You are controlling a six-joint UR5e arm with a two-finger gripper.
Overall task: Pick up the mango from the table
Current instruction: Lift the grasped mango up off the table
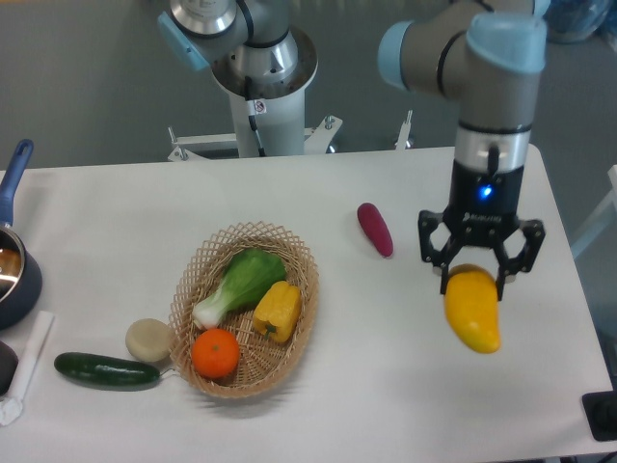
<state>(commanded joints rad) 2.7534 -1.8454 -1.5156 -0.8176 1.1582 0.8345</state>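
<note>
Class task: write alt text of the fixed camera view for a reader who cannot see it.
A robot arm's pincer grips a yellow mango above a white table. On the table, a wicker basket holds vegetables and an orange.

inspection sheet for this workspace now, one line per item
surface: white table, rounded corners
job's things: mango in the gripper, appears lifted off the table
clutter: wicker basket holding bok choy, yellow pepper and orange; purple vegetable, cucumber, pale round item, blue pot at left edge
grippers: gripper shut on the mango's upper end
cables: dark cable at the robot base
surroundings: robot base behind the table, grey floor
</note>
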